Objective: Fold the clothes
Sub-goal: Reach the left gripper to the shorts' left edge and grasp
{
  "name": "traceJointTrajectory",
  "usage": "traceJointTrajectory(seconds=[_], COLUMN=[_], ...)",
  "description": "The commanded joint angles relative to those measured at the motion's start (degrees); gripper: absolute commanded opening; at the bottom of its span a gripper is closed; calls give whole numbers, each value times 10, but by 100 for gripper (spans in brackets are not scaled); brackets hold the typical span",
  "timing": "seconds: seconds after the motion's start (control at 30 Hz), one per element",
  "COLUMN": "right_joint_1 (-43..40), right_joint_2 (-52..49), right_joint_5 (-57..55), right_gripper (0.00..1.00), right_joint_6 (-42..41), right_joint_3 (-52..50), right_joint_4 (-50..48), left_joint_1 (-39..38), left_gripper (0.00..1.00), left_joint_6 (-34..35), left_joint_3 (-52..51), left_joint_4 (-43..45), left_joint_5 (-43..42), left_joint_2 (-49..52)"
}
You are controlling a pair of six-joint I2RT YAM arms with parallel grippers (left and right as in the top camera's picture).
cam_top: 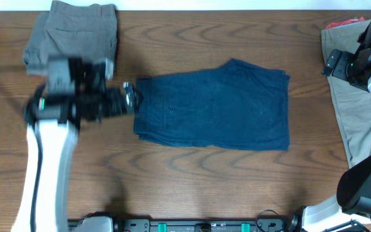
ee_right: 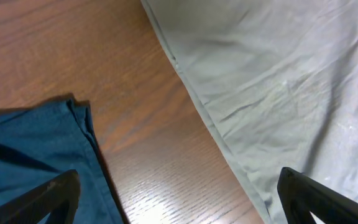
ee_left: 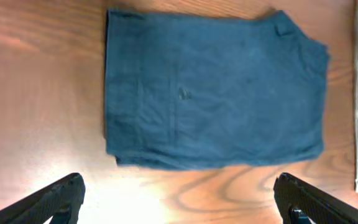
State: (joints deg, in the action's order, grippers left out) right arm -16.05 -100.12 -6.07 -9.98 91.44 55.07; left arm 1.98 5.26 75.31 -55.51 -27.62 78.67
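The navy blue shorts [cam_top: 214,106] lie folded into a flat rectangle in the middle of the table; they also show in the left wrist view [ee_left: 210,90] and at the lower left of the right wrist view [ee_right: 36,155]. My left gripper [cam_top: 129,98] is open and empty just left of the navy shorts' left edge, its fingers [ee_left: 179,202] wide apart over bare wood. My right gripper [cam_top: 332,64] is open and empty at the right, its fingers [ee_right: 179,202] between the navy shorts and the khaki-beige shorts [cam_top: 350,96], which fill the right wrist view's right [ee_right: 278,81].
A folded grey pair [cam_top: 76,32] lies at the back left, partly behind my left arm. A coral-red garment [cam_top: 343,24] peeks out at the back right corner. The wooden table [cam_top: 192,174] shows in front of the navy shorts.
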Motion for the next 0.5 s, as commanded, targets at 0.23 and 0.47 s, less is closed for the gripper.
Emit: traceJointTrajectory(seconds=[0.23, 0.47], right_joint_1=[-3, -3], right_joint_2=[-3, -3], right_joint_5=[-5, -5], right_gripper=[99, 99], right_joint_6=[6, 6], right_joint_3=[6, 6], right_joint_4=[0, 0], left_joint_1=[11, 33], left_gripper=[98, 97], left_joint_6=[-70, -118], left_joint_3=[54, 54], left_joint_4=[29, 20], left_joint_5=[22, -18], left_joint_2=[200, 282])
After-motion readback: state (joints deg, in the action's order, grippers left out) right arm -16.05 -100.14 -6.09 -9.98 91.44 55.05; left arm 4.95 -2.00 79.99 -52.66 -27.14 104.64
